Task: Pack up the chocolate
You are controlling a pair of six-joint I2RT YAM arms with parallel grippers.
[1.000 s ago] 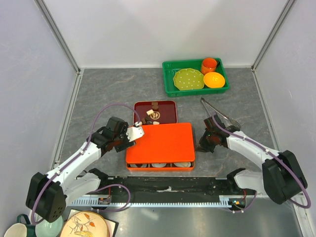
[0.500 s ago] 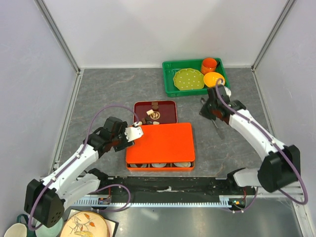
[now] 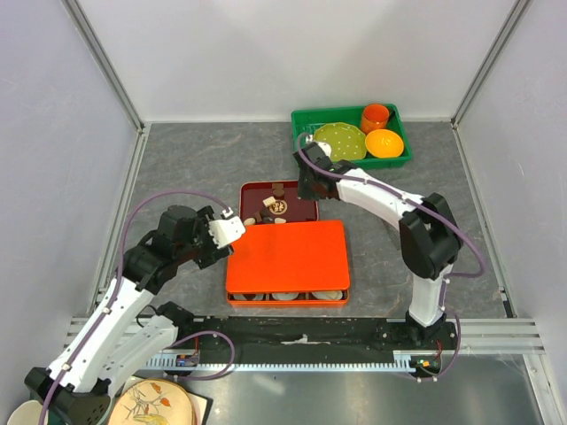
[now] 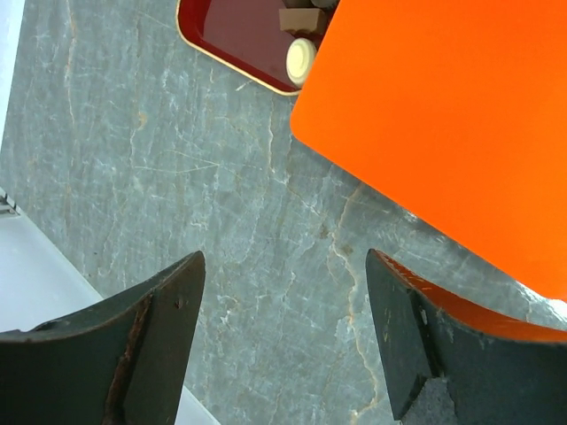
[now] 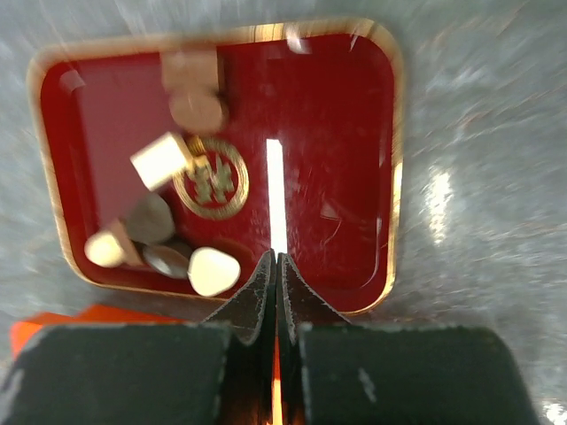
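The chocolate point(image 3: 270, 205) lies in a small red tray point(image 3: 301, 211) behind the orange box lid point(image 3: 286, 257). In the right wrist view several cream and brown pieces point(image 5: 213, 270) sit in the left half of the red tray point(image 5: 390, 177). My right gripper point(image 5: 277, 257) hangs over the tray's right part point(image 3: 306, 184), shut on a thin bright metal strip point(image 5: 275, 195), apparently the tongs seen edge-on. My left gripper point(image 4: 283, 261) is open and empty above bare table left of the lid point(image 4: 443, 115), also seen from the top point(image 3: 229, 228). A cream oval point(image 4: 301, 57) shows in the tray corner.
The orange box shows white paper cups point(image 3: 283, 295) under the lid's front edge. A green basket point(image 3: 306, 164) at the back right holds a green plate, an orange cup and an orange bowl. Plates and mugs point(image 3: 151, 403) sit at the near left.
My right arm swung from right of the box up to the tongs, then left over the red tray. The tongs no longer lie on the table. My left gripper rose.
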